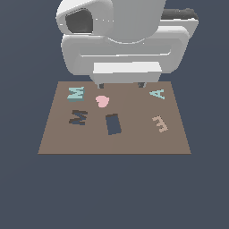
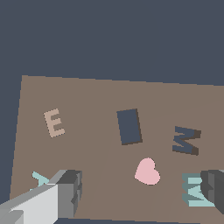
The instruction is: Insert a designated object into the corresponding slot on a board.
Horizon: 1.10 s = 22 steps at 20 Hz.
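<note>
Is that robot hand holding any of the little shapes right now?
No, nothing is held. The gripper is open above the board, and the teal M lies free beside one finger.

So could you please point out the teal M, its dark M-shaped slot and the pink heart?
teal M point(image 1: 75, 93): exterior view, middle of the letter.
M-shaped slot point(image 1: 78, 117): exterior view, centre of the recess.
pink heart point(image 2: 147, 172): wrist view, middle.

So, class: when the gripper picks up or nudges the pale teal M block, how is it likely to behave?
The teal M looks like a rigid, blocky solid, so it probably won't flex. It lies flat and low on the board, so it should slide rather than roll or tip. Being small, it is likely light and may twist if pinched off-centre.
</note>
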Tool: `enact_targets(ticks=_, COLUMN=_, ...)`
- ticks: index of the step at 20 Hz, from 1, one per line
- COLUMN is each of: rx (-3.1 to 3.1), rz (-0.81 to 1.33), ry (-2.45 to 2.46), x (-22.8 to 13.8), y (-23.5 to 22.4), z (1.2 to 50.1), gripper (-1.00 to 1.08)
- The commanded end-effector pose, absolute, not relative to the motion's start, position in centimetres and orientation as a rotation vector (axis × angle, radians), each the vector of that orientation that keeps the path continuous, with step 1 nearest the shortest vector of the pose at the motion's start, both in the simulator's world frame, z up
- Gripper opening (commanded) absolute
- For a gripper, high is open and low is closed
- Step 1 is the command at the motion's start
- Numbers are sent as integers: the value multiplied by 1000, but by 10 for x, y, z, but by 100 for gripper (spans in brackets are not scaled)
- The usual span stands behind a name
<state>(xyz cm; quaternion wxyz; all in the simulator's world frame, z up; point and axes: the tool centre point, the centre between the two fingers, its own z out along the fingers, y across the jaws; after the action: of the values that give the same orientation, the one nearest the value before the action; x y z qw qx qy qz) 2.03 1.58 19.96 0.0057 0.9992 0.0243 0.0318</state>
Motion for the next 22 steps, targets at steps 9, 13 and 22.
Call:
enact_targets(ticks=9, rx=3126, rz=98, ry=138, x=15, y=15, z=196, gripper=100)
enact_targets(ticks=13, rx=3122, rz=95, ry=215, x=9, y=13, z=191, gripper=100)
enact_targets(ticks=22, rx=3092, rz=86, ry=490, x=-13, y=3, z=173, gripper=100)
